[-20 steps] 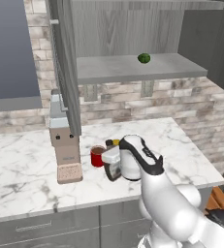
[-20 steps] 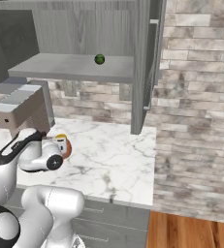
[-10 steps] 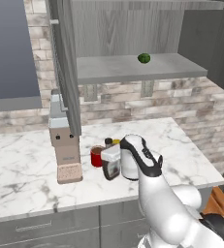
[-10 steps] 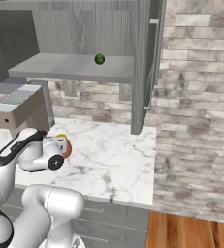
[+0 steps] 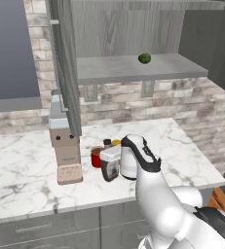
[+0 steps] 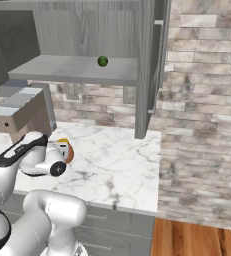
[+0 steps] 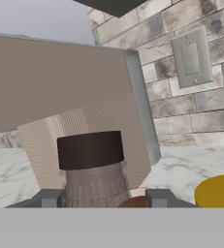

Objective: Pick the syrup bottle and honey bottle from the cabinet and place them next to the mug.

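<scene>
Syrup bottle [image 7: 91, 167] apparently clamped in gripper [image 7: 101, 198] beside honey bottle's [image 7: 219, 191] lid.

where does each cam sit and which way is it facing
Left base view: behind the arm on its left, facing forward and down at the counter and cabinet; arm rises lower right, hand by the mug.
Right base view: behind on the right, same scene; arm lower left.
Hand view: on the hand, facing along the fingers at the syrup bottle.
Shared: both base views show the green fruit.
</scene>
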Tool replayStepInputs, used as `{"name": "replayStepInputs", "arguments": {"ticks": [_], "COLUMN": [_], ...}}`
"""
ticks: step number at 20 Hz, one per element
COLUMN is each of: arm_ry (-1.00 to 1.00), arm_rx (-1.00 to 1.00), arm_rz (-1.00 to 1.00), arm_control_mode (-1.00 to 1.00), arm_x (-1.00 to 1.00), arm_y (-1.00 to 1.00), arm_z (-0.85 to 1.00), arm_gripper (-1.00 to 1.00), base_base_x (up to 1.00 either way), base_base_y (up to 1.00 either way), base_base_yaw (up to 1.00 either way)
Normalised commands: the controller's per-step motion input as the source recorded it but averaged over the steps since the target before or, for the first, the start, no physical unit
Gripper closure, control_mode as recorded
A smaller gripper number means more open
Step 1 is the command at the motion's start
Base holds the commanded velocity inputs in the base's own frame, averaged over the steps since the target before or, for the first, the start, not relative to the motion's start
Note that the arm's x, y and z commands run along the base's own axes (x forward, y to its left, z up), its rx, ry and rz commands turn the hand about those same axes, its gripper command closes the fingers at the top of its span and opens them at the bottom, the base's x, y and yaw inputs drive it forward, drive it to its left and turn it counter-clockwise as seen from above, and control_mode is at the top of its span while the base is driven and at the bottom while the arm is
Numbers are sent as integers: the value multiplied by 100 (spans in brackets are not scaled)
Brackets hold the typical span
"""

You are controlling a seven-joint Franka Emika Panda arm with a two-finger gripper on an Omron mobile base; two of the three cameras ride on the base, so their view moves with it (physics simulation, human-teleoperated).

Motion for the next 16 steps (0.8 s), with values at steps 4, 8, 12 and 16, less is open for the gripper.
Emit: {"name": "replayStepInputs", "arguments": {"ticks": [4, 8, 12, 16], "arm_ry": [0, 0, -5, -11], "arm_rx": [0, 1, 5, 4], "arm_rz": [0, 0, 0, 0], "arm_control_mode": [-100, -100, -100, -100], "arm_x": [4, -8, -19, -1], "arm_y": [8, 0, 0, 0], "arm_z": [-25, -1, -1, -11], "arm_gripper": [100, 100, 100, 100], "base_base_x": [0, 0, 0, 0], "base_base_y": [0, 0, 0, 0], "base_base_yaw": [0, 0, 0, 0]}}
